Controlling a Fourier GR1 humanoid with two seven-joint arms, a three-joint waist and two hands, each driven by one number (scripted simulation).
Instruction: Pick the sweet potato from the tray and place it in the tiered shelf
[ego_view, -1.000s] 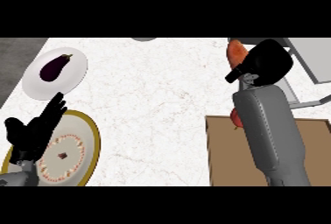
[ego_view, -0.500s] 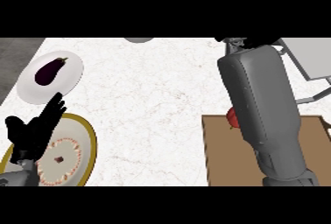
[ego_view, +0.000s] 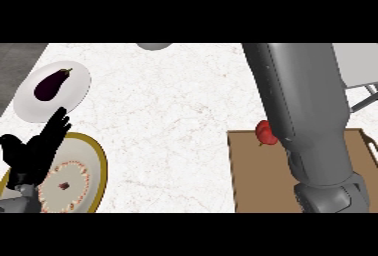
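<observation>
Right forearm (ego_view: 310, 125) crosses the pale surface (ego_view: 177, 110) from five to twelve o'clock.
The right hand is past the top edge (its grip and the sweet potato's place cannot be told). Shelf (ego_view: 358, 60) at two o'clock; brown tray (ego_view: 247, 175) at four, a red fruit (ego_view: 264, 132) on its far corner. At eight, the left hand (ego_view: 33, 157), fingers straight and spread, over a gold-rimmed plate (ego_view: 88, 160); at ten, an eggplant (ego_view: 52, 84) on a white plate (ego_view: 29, 107).

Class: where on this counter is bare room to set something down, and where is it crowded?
Free: the middle counter, between the cake plate and the tray. Crowded: left side, eggplant plate and left hand; right forearm over tray.
</observation>
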